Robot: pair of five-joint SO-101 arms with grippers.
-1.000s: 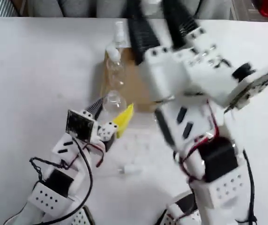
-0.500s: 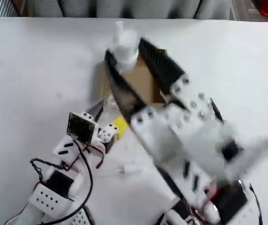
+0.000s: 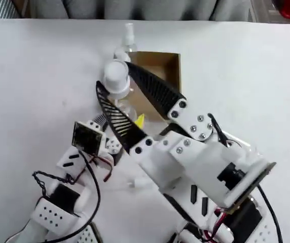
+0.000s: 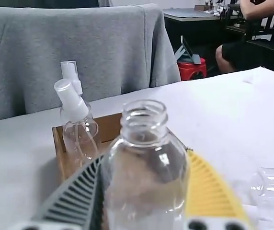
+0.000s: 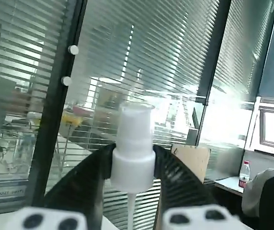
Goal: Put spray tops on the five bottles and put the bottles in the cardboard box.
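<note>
As the right pincer (image 3: 115, 81) stands: closed on the collar of a white spray top (image 3: 117, 73), black ribbed fingers (image 3: 155, 88) either side, thin dip tube (image 5: 128, 211) hanging below.
Left pincer (image 4: 144, 165): clamped on the belly of an open bottle (image 4: 144, 124), with a grey ribbed finger (image 4: 74, 196) and a yellow finger (image 4: 209, 191) against its sides. The bottle is upright and its threaded neck is bare.
Key relation: the spray top hangs above the open bottle. From the high view it looks offset toward the far side of the counter (image 3: 43, 66), though its height may account for part of that. Its long axis runs near vertical, tube end down, roughly parallel to the bottle's. The right arm carries the top; the left arm steadies the bottle.
Next move, as judged: centre the tube over the neck, lower it, then seat the collar.
Materials: the top is hard white plastic, a stepped cylinder. The bottle is clear and glossy, with round shoulders.
Beyond: two capped bottles (image 4: 79, 129) appear to stand at a corner of the shallow brown cardboard box (image 3: 162, 63), just beyond the open bottle. Another clear bottle (image 4: 271, 184) lies on its side on the counter.
</note>
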